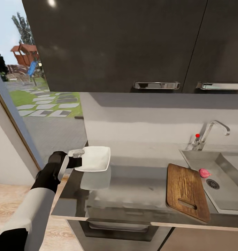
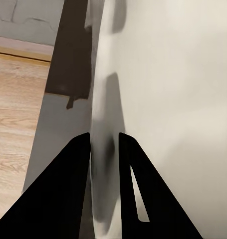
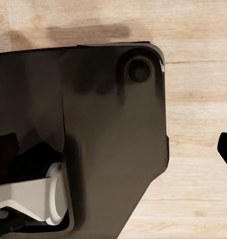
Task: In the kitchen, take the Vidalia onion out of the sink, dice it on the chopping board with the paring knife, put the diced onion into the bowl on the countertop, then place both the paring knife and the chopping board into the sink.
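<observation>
Left gripper [image 2: 104, 149] close to lens, fingers [image 2: 68, 189] clamped narrow on rim of bowl [image 1: 94, 158], holding it tilted above left end of countertop [image 1: 132, 195]. Chopping board [image 1: 186, 191] flat beside sink [image 1: 230, 195], far right corner overhanging it; pink onion [image 1: 204, 173] in basin near drain. Paring knife unseen. Right gripper state: cannot tell. Risk: thin rim pinch slipping, bowl dropping; overhanging board tipping if nudged.
</observation>
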Controlling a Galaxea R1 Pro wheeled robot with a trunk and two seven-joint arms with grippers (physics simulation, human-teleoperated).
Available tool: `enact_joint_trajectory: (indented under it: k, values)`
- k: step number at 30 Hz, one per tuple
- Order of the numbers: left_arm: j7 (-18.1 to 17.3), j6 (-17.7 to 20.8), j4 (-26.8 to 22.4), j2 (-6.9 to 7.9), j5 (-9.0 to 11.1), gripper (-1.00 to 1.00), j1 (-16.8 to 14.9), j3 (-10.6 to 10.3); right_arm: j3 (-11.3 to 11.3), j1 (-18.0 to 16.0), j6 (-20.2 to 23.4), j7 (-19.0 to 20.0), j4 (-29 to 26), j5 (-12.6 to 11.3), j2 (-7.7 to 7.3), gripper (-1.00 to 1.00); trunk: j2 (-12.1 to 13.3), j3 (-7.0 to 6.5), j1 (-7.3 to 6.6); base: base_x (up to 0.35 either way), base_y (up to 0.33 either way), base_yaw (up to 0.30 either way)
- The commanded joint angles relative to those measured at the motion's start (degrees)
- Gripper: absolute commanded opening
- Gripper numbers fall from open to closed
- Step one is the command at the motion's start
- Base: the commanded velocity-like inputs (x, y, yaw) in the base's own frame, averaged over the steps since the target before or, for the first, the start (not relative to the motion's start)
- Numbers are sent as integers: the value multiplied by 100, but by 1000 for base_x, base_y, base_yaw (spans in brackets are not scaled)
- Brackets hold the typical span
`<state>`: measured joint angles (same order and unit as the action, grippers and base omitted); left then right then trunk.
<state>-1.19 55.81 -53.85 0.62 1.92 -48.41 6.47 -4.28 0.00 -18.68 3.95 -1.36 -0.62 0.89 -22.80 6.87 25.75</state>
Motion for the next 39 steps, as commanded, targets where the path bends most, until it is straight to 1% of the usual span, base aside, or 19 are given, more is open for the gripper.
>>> enact_joint_trajectory:
  k: [1, 4, 13, 28, 39]
  values:
    - [-4, 26, -7, 0, 19, -100, -4, -35, -44, 0, -15, 36, -4, -8, 1, 100, -12, 11, 3, 0, 0, 0]
    - [-4, 27, -9, 0, 19, -100, -2, -98, -43, 0, -13, 36, -4, -8, 3, 100, -12, 11, 3, 0, 0, 0]
    - [-4, 27, 10, 0, 19, -100, -2, -136, -41, 0, -13, 37, -4, -8, 5, 100, -12, 11, 3, 0, 0, 0]
    - [-4, 18, 159, 0, 19, -100, -2, -138, -37, 0, -46, 63, -4, 0, -20, 100, -12, 11, 3, 0, 0, 0]
    - [-4, 18, 164, 0, 19, -100, -2, -138, -32, 0, -24, 45, -4, 1, 1, 100, -12, 11, 3, 0, 0, 0]
